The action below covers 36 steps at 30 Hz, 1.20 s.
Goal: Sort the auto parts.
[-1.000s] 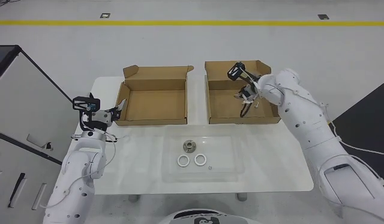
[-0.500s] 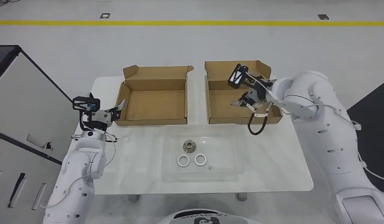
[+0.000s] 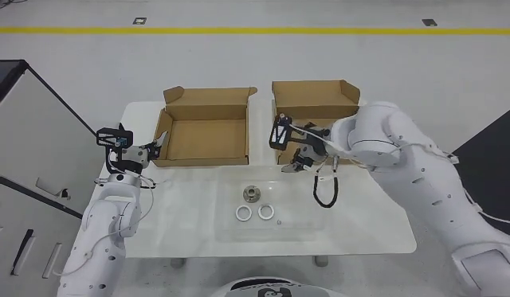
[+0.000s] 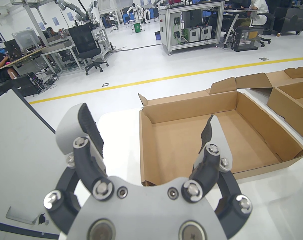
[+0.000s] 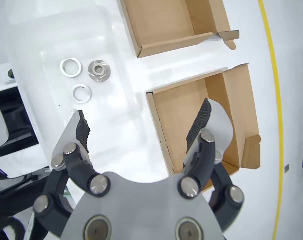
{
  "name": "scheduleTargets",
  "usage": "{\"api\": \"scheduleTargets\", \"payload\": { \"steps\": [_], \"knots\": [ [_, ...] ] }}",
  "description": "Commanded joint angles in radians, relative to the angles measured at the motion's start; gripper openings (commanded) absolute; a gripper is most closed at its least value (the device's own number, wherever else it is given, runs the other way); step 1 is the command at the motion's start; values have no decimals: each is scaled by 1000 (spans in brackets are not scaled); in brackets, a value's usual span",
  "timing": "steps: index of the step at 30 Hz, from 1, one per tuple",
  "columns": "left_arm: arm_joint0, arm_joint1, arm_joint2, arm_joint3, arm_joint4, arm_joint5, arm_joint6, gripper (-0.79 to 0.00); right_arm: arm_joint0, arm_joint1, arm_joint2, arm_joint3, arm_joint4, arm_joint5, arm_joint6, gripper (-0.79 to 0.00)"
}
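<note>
A metal flanged hub (image 3: 252, 193) and two metal rings (image 3: 242, 213) (image 3: 266, 212) lie in a shallow clear tray (image 3: 307, 217) at the table's front middle. In the right wrist view the hub (image 5: 99, 70) and both rings (image 5: 70, 67) (image 5: 81, 93) lie ahead of my right gripper (image 5: 144, 123), which is open and empty. From above, that right gripper (image 3: 292, 163) hangs over the front left corner of the right cardboard box (image 3: 319, 106). My left gripper (image 4: 151, 123) is open and empty, beside the left edge of the left cardboard box (image 4: 211, 136).
Both boxes (image 3: 203, 134) (image 5: 191, 116) stand side by side at the back of the white table (image 3: 191, 209), flaps open, floors bare where visible. A black cable loop (image 3: 324, 192) hangs from the right arm over the tray's right part. A grey panel (image 3: 40, 138) stands left of the table.
The right arm has swung out of the right box, leftward and toward the tray, with its gripper now at the box's front left corner. The left arm has not moved.
</note>
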Motion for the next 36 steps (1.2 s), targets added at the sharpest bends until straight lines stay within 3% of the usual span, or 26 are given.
{"api": "scheduleTargets", "payload": {
  "steps": [1,9,22,36],
  "knots": [
    [0,0,0,0,0,0,0,0,24,10,-52,-7,17,4,4,0],
    [0,0,0,0,0,0,0,0,93,42,-223,-25,76,16,16,0],
    [0,0,0,0,0,0,0,0,147,64,-393,-3,99,15,15,0],
    [0,0,0,0,0,0,0,0,160,51,-441,39,61,6,-3,0]
  ]
}}
